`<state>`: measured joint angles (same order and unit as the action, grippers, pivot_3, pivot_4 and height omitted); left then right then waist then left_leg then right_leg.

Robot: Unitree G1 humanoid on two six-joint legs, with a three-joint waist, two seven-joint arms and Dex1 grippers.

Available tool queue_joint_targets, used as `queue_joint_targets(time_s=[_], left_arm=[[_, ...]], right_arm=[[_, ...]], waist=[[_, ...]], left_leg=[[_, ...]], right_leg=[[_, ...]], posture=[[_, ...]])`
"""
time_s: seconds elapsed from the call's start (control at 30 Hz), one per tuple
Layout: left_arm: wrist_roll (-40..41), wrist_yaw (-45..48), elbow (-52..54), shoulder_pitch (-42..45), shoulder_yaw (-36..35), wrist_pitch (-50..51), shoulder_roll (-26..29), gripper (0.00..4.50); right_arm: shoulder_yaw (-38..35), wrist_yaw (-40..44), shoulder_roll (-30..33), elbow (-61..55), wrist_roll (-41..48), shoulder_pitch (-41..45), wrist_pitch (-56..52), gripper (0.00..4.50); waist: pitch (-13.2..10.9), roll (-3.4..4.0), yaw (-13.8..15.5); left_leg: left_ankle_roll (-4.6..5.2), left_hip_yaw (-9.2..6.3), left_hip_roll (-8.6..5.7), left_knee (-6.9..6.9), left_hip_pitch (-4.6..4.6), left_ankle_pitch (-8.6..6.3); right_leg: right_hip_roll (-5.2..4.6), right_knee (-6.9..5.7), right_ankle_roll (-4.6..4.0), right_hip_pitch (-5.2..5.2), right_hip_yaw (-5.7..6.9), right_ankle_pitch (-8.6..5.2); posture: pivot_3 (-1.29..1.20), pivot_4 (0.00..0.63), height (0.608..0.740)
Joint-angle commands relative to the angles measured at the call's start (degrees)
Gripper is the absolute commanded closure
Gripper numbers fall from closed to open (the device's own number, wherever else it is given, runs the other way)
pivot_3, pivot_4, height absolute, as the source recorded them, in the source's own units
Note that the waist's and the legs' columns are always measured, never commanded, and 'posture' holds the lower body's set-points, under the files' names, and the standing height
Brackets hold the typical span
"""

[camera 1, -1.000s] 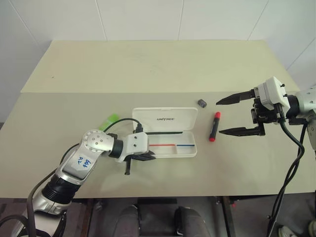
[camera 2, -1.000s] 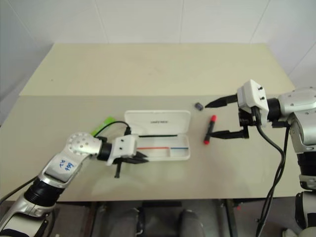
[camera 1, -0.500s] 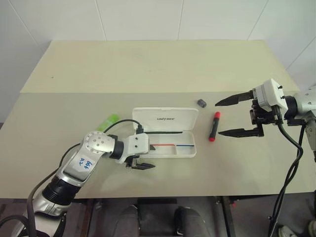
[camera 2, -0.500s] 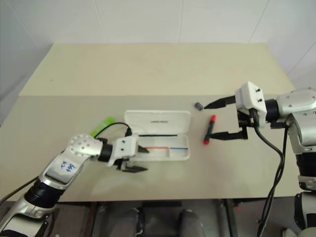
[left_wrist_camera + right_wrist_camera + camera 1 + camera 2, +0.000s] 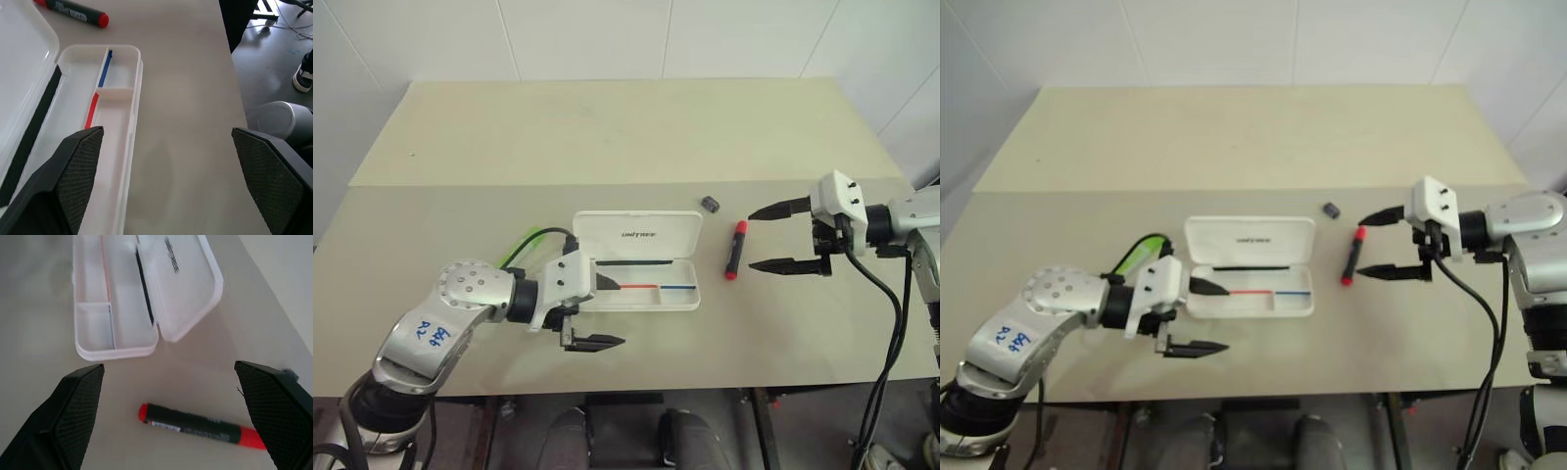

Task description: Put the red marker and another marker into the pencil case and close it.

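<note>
The white pencil case lies open mid-table, its lid flat behind the tray with red and blue lines. The red marker lies on the table just right of the case, also seen in the right wrist view. My right gripper is open, its fingertips on either side of the marker's right flank, not touching it. My left gripper is open and empty, over the tray's front left corner. The light-green highlighter lies left of the case, partly hidden by my left arm's cable.
A small dark grey cylinder sits behind the case's right end. The beige table stretches bare behind the case. Its near edge runs just below my left gripper, and beyond its right edge lies floor.
My left gripper opened from shut, rose and drew back from the tray's front edge. My right gripper sank and moved nearer the red marker, staying open.
</note>
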<state>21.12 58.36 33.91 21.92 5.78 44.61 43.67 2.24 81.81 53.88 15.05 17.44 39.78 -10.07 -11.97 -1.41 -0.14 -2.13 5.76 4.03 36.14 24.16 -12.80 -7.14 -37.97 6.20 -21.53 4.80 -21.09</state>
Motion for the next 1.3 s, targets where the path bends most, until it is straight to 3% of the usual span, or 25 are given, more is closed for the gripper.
queue_joint_targets(time_s=[0.03, 0.23, 0.33, 0.57, 0.7, 1.1, 1.3], left_arm=[[3.99, -0.91, 4.26, -0.98, -7.64, 2.51, 3.34, 0.02], [15.04, -0.94, 5.04, -1.42, -26.35, 7.78, 8.49, 0.02], [21.53, -0.22, 7.05, -2.97, -31.81, 9.40, 9.72, 0.02], [23.73, -3.95, 7.39, -6.91, -33.17, 8.77, 11.79, 0.02], [24.47, -5.16, 7.41, -8.21, -33.10, 8.00, 12.00, 0.02], [26.51, -6.72, 7.32, -8.93, -32.85, 6.54, 13.51, 0.02], [27.62, -9.27, 7.92, -7.84, -31.53, 6.13, 13.09, 0.00]], right_arm=[[0.45, -7.96, -1.84, -0.04, -3.49, 0.91, -5.97, 0.00], [-0.77, -25.08, -7.54, -2.05, -6.20, 4.60, -27.01, 0.00], [-3.25, -32.89, -9.77, -3.76, -5.78, 7.46, -38.64, 0.00], [-5.07, -48.27, -16.07, -10.73, -7.50, 7.34, -56.73, 0.00], [-6.04, -52.81, -19.04, -14.62, -7.07, 5.59, -64.03, 0.00], [-5.99, -59.28, -25.17, -16.99, -6.50, 2.51, -69.06, 0.00], [-5.04, -59.71, -25.31, -16.79, -6.38, 1.70, -68.06, 1.90]], waist=[[0.00, 0.00, 0.02], [0.00, 0.00, -0.07], [0.00, -0.01, -0.03], [0.04, -0.07, 0.03], [0.04, -0.07, 0.05], [0.06, -0.08, -0.03], [0.19, -0.30, -0.05]], left_leg=[[0.00, -0.02, 0.01, 0.00, 0.01, 0.00], [-0.02, -0.02, 0.02, -0.06, 0.02, 0.00], [-0.04, -0.03, 0.02, -0.06, 0.04, -0.02], [-0.06, -0.02, 0.02, -0.10, 0.02, -0.03], [-0.06, 0.01, 0.01, -0.14, 0.03, -0.03], [-0.06, 0.06, 0.02, -0.19, 0.01, -0.04], [-0.05, 0.06, 0.02, -0.19, 0.00, -0.05]], right_leg=[[0.01, 0.00, 0.00, 0.00, 0.01, 0.00], [0.03, 0.04, -0.01, -0.03, -0.02, 0.00], [0.02, 0.03, -0.01, -0.03, -0.03, 0.00], [0.04, 0.04, -0.01, -0.03, -0.04, 0.00], [0.04, 0.04, -0.01, -0.06, -0.08, 0.00], [0.06, 0.04, -0.01, -0.09, -0.14, 0.00], [0.07, 0.05, -0.01, -0.08, -0.15, 0.00]], posture=[[0.00, 0.150, 0.740], [0.00, 0.150, 0.740], [0.00, 0.150, 0.740], [0.00, 0.150, 0.740], [0.00, 0.150, 0.740], [0.00, 0.150, 0.740], [0.00, 0.150, 0.740]])
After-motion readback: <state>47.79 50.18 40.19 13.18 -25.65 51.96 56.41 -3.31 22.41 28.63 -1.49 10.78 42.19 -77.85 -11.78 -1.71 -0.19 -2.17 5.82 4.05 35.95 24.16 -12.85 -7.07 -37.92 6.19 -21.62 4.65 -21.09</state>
